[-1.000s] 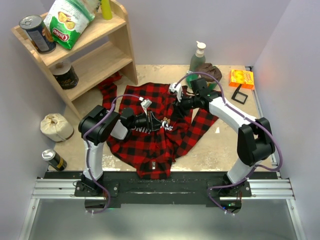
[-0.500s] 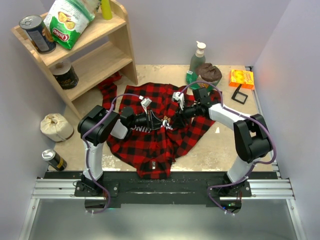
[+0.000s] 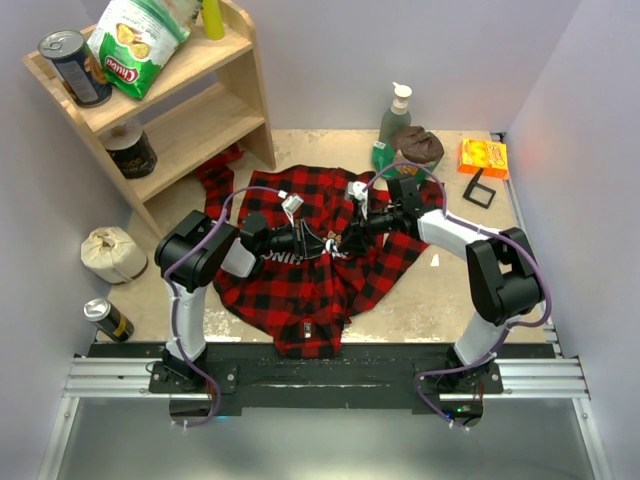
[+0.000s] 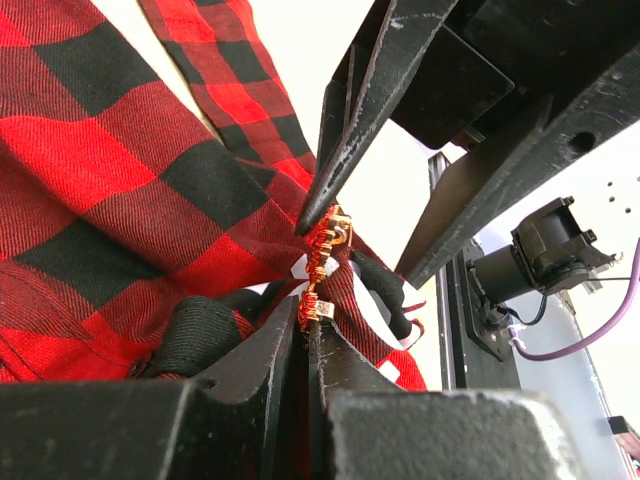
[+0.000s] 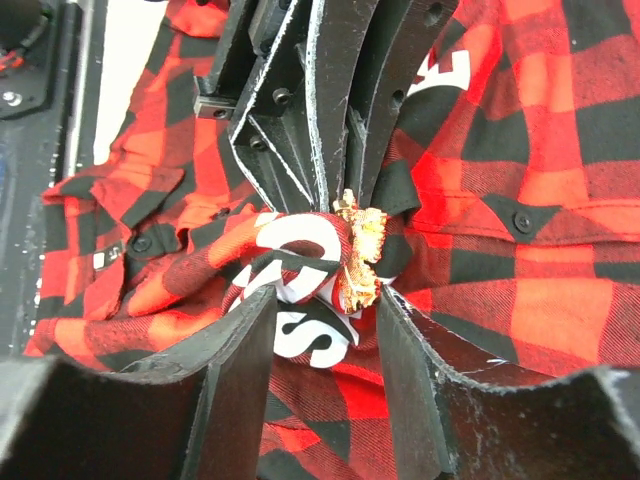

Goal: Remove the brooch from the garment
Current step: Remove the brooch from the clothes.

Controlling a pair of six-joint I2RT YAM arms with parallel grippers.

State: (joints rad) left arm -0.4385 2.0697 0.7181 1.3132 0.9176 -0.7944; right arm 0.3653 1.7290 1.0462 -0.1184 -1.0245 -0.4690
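Note:
The garment (image 3: 300, 290), a red-and-black plaid shirt, lies spread over the middle of the table. My left gripper (image 3: 325, 245) is shut on a raised fold of it (image 4: 200, 190) beside the black patch with white letters (image 5: 300, 290). The brooch (image 3: 338, 243), a tiny gold-tan ornament, sits on the crest of that fold, just above my left fingertips (image 4: 285, 330) in the left wrist view (image 4: 325, 260). My right gripper (image 3: 350, 236) is open. Its fingers (image 5: 245, 350) straddle the brooch (image 5: 360, 255) and the fold, a little apart from both. The left gripper (image 5: 320, 120) faces it tip to tip.
A wooden shelf (image 3: 200, 110) with a chip bag (image 3: 135, 40) and cans stands at the back left. A soap bottle (image 3: 395, 115), a brown cloth lump (image 3: 418, 145), an orange box (image 3: 483, 157) and a small black frame (image 3: 479, 190) lie at the back right. A white sack (image 3: 112, 253) and a can (image 3: 107, 318) sit at the left.
My right gripper has moved forward and left from the shirt's back edge until its open fingers sit around the brooch. My left gripper has kept its hold on the fold.

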